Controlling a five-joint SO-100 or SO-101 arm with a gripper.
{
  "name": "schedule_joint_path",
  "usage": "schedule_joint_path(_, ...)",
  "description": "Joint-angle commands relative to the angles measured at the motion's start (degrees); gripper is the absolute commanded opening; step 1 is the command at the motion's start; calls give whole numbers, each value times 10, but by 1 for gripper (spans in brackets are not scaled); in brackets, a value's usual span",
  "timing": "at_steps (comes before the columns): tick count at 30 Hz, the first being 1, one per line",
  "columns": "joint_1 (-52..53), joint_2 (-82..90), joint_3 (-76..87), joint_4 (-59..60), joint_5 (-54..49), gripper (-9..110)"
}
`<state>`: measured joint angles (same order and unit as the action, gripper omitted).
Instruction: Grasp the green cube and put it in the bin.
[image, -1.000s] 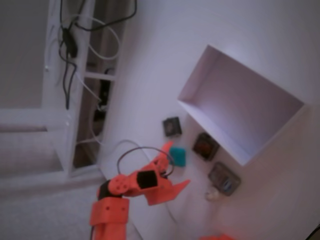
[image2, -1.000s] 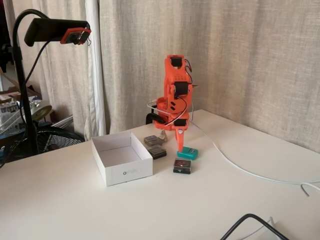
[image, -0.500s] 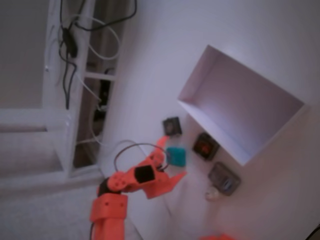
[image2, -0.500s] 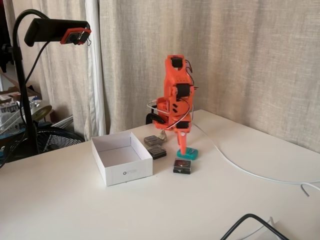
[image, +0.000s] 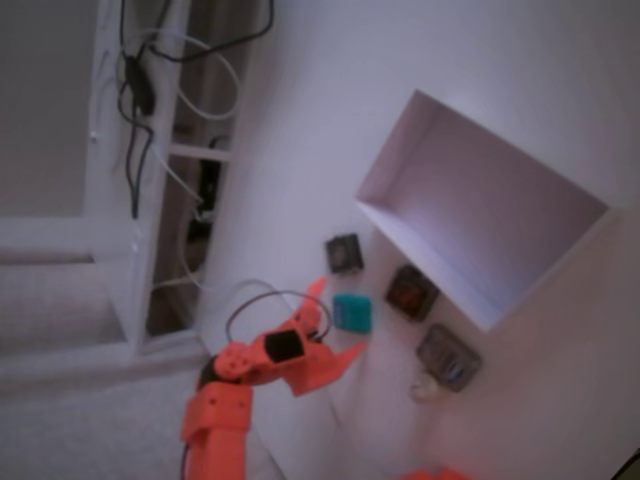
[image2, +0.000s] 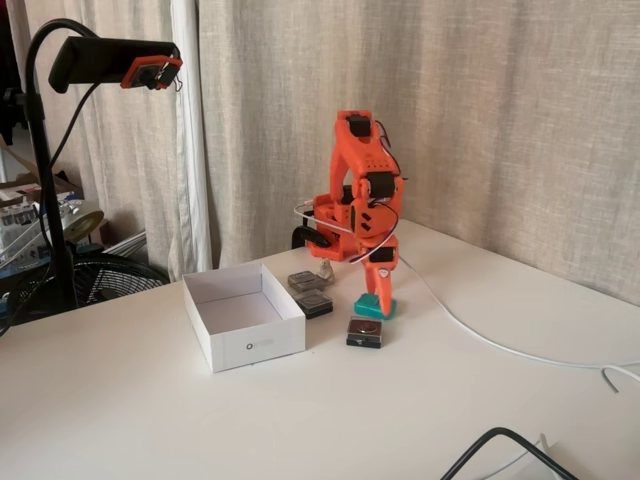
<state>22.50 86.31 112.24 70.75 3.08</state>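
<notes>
Teal-green against the white counter (image2: 300, 400): the green cube (image: 352, 312), flat on the surface just clear of the bin (image2: 245, 348), with one dark squarish block (image: 344, 253) up-frame, another (image: 412, 291) between cube and bin wall, a third (image: 448, 358) lower right in the top-down fixed view. Orange tool (image: 336, 316) spread wide there, one fingertip above-left of the cube, the other below it, cube lying toward the open mouth and slightly toward the bin from the wrist. In the side-on fixed view, tool (image2: 379, 305) pointing almost straight down, tips at the green cube (image2: 372, 303), partly hiding it; no clear sign of contact, and cannot tell from here whether both sides are bracketed. Cube looking squarish, so no long axis to favour; probably just a short further descent and a closing squeeze needed. Bin well within reach, its open top to the left of the cube in the side view. Nearest dark block close enough to be nudged.
</notes>
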Motion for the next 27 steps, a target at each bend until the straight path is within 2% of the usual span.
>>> schedule_joint_path(1, -4, -4, -2, 2, 2, 47)
schedule_joint_path(4, -7, -11, 2, -4, -3, 42)
schedule_joint_path(10, -15, -20, 2, -6, -3, 42)
schedule_joint_path(19, -9, -32, 3, -2, 2, 35)
schedule_joint_path(27, 0, -33, 3, -39, -1, 31)
